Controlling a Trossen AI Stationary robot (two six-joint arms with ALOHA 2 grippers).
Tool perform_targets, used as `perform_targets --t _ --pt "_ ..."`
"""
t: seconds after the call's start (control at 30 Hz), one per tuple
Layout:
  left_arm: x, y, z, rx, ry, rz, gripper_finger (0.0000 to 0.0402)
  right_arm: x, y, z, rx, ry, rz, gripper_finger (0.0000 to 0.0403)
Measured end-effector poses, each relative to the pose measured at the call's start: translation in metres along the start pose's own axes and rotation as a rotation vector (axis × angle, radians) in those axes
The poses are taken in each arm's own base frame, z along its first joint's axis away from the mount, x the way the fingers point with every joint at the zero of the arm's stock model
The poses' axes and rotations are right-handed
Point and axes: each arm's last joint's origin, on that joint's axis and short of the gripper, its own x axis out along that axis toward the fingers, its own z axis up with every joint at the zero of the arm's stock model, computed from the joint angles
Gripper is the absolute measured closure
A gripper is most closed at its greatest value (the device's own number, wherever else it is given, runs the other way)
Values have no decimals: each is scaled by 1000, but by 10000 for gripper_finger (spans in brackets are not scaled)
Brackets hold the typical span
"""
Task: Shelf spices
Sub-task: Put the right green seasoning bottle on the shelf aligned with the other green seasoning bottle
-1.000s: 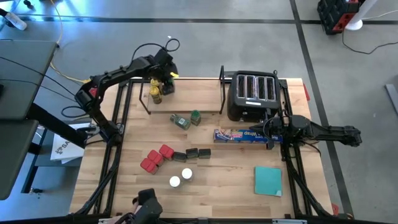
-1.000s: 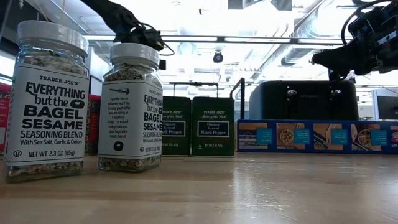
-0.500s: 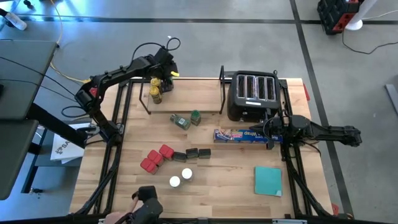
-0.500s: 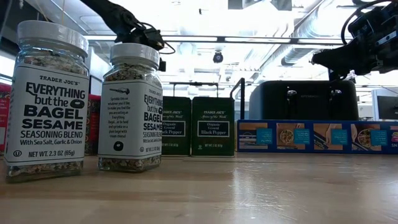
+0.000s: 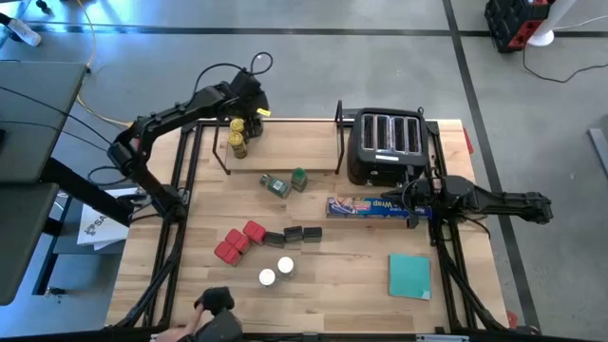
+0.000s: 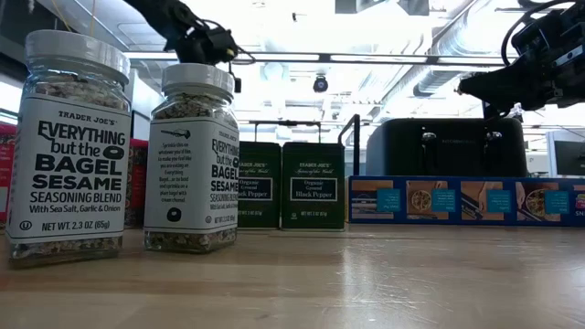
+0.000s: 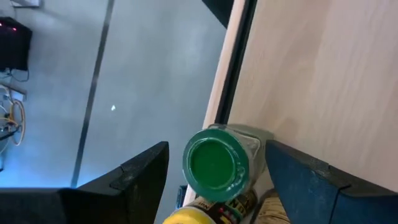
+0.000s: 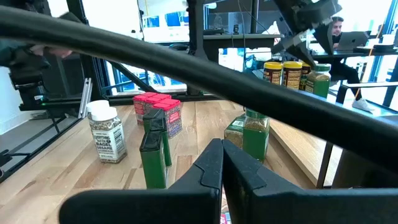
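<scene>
A green-lidded jar (image 7: 214,165) stood on the shelf (image 5: 280,173) near the far left corner of the table (image 5: 370,290), beside two yellow-lidded jars (image 5: 237,140). The left gripper (image 5: 255,106) hung above it, fingers wide apart and holding nothing, so I judge it should rise straight up, not brushing the lids. The right gripper (image 5: 412,196), fully closed and empty, waited over the blue box (image 5: 366,206) by the toaster (image 5: 388,144).

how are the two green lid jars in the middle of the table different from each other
The fallen jar lies on its side on the table, its lid pointing sideways; the upright jar stands just right of it, lid up. In the right wrist view the fallen one sits lower. Both are green-lidded and outside the shelf.
</scene>
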Motion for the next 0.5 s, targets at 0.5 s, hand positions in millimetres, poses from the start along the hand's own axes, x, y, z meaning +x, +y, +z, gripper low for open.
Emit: perform_targets --t 0.5 --pt "-68 -91 53 -80 -381 -347 137 0 0 0 0 0 0 403"
